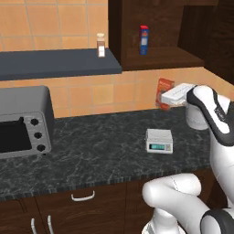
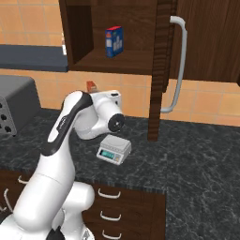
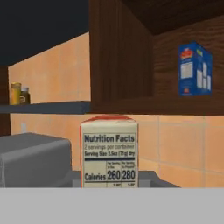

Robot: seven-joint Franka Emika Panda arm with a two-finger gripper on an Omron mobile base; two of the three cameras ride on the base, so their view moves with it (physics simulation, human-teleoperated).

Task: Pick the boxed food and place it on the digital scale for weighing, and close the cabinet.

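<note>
Grey toaster oven on counter; bottle on shelf.

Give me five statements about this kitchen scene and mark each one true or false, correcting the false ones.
1. The boxed food rests on the digital scale. False: the box is up above the counter at the gripper, and the scale's top plate is bare.
2. The cabinet door stands open. True.
3. A blue carton stands inside the cabinet. True.
4. The toaster oven sits to the right of the scale in the left base view. False: it sits at the far left of the counter.
5. The small bottle stands on the counter beside the scale. False: it stands on the grey shelf above the counter.
</note>
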